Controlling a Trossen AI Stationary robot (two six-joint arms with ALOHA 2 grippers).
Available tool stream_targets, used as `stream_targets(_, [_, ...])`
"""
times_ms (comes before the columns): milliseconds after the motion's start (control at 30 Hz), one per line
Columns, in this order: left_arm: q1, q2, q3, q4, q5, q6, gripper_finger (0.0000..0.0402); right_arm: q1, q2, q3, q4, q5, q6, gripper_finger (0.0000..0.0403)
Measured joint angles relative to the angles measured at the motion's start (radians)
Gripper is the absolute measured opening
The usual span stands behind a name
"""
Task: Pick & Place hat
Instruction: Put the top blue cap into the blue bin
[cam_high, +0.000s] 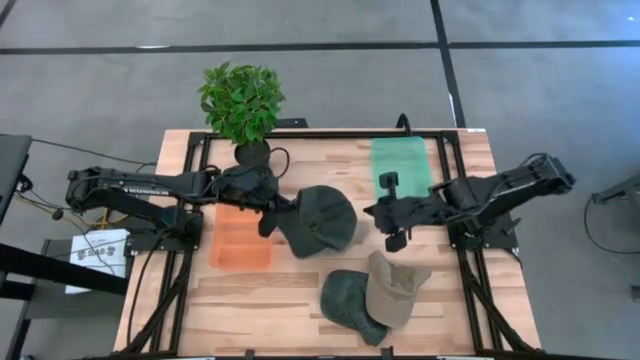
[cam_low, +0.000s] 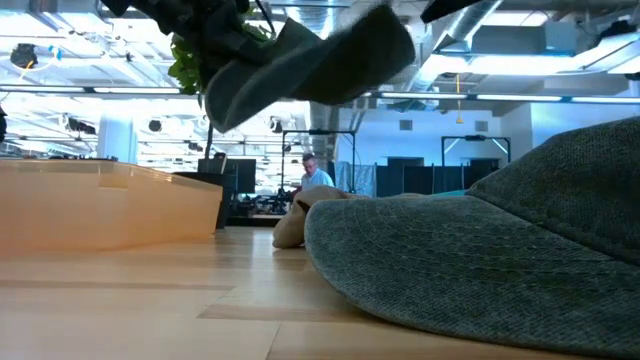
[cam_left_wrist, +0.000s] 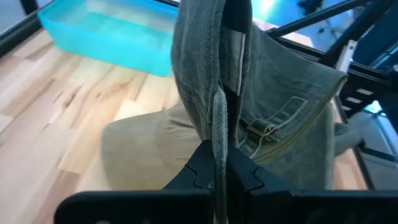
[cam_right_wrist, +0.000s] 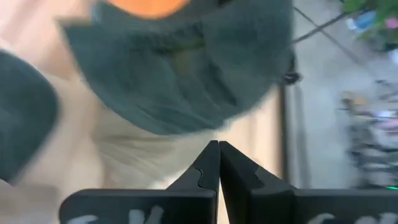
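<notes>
A dark green hat (cam_high: 322, 220) is held by the left gripper (cam_high: 270, 214) near the middle of the wooden table (cam_high: 300, 290). In the left wrist view the two fingers (cam_left_wrist: 199, 168) are seen pressed together on a fold of the hat's fabric (cam_left_wrist: 217, 112), so the hat hangs from the fingertips and spreads out beyond them, to the gripper's right in the scene. In the low view the hat (cam_low: 310, 60) is seen lifted clear of the table top, with nothing under it.

The orange tray (cam_high: 240, 240) lies just beside the held hat, on its left, below the left arm. The green tray (cam_high: 400, 165) lies farther off, toward the far right of the table.

The right gripper (cam_high: 392, 210) is positioned to the right of the held hat, apart from it, and nothing is held in it; in the right wrist view its fingers (cam_right_wrist: 217, 165) are closed against each other.

Two more hats lie on the near part of the table: a dark green one (cam_high: 350, 300) and a tan one (cam_high: 395, 290), which overlap. A potted plant (cam_high: 242, 105) stands at the far edge.
</notes>
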Motion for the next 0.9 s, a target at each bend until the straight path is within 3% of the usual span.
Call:
stream_targets(133, [0.000, 0.000, 0.000, 0.029, 0.041, -0.012, 0.0000, 0.026, 0.022, 0.075, -0.079, 0.111, -0.142, 0.0021])
stream_targets(400, [0.000, 0.000, 0.000, 0.097, 0.083, -0.033, 0.0000, 0.070, 0.018, 0.106, -0.087, 0.198, -0.389, 0.0099])
stream_targets(733, [0.000, 0.000, 0.000, 0.192, 0.143, -0.092, 0.0000, 0.111, -0.005, 0.106, -0.122, 0.183, -0.661, 0.0214])
stream_targets(900, [0.000, 0.000, 0.000, 0.245, 0.171, -0.114, 0.0000, 0.110, -0.007, 0.106, -0.067, 0.132, -0.866, 0.0242])
